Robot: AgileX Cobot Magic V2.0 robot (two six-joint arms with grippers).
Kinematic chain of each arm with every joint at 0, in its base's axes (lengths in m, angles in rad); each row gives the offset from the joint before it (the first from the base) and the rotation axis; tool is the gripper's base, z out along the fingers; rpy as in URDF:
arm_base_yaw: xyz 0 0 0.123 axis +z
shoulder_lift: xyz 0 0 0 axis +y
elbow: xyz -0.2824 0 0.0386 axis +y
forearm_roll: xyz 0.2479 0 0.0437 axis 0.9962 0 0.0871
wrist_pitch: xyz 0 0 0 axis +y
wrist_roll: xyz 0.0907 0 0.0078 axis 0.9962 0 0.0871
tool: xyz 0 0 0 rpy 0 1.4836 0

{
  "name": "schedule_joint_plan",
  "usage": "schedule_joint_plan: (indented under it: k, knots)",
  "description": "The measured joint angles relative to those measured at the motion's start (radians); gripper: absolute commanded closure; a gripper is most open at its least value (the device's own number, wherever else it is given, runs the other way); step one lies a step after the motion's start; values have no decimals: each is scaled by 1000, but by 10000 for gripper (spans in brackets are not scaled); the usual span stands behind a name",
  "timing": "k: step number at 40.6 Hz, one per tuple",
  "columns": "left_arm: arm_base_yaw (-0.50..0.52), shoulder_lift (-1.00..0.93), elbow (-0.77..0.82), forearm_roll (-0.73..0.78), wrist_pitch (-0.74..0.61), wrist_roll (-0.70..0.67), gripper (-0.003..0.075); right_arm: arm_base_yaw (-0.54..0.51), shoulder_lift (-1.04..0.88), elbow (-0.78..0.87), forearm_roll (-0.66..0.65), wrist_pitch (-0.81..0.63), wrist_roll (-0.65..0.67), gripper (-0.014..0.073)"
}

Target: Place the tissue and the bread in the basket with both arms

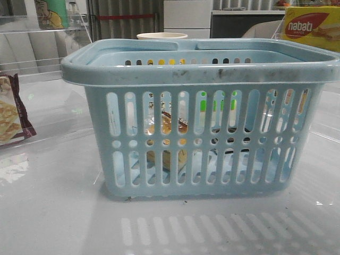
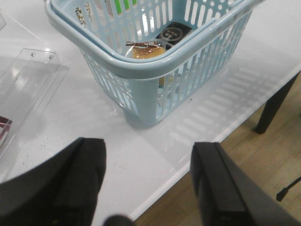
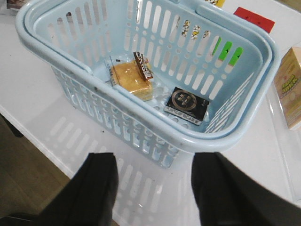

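The light-blue basket [image 1: 202,69] stands on the white table, filling the front view. It also shows in the left wrist view [image 2: 141,66] and the right wrist view [image 3: 56,52]. The bread [image 3: 131,78] in its clear bag lies on the basket floor, and shows through the slots in the front view [image 1: 166,139] and in the left wrist view [image 2: 146,50]. The dark tissue pack [image 3: 187,104] lies beside it in the basket, also visible in the left wrist view [image 2: 174,33]. My left gripper [image 2: 148,181] is open and empty above the table edge. My right gripper [image 3: 155,186] is open and empty near the basket's side.
A maroon-edged snack packet [image 1: 10,114] lies at the left on a clear acrylic stand [image 2: 28,80]. A yellow-and-red nabati box [image 1: 311,26] sits at the back right. A pale carton [image 3: 291,87] stands beside the basket. The table edge and wooden floor [image 2: 244,174] are close.
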Motion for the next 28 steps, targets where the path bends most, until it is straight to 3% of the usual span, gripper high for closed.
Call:
schedule_joint_plan:
  k: [4, 13, 17, 28]
  knots:
    - [0, 0, 0, 0, 0, -2, 327, 0, 0, 0, 0, 20, 0, 266]
    - [0, 0, 0, 1, 0, -2, 557, 0, 0, 0, -2, 30, 0, 545]
    - [0, 0, 0, 1, 0, -2, 634, 0, 0, 0, -2, 41, 0, 537]
    - [0, 0, 0, 1, 0, -2, 629, 0, 0, 0, -2, 62, 0, 537]
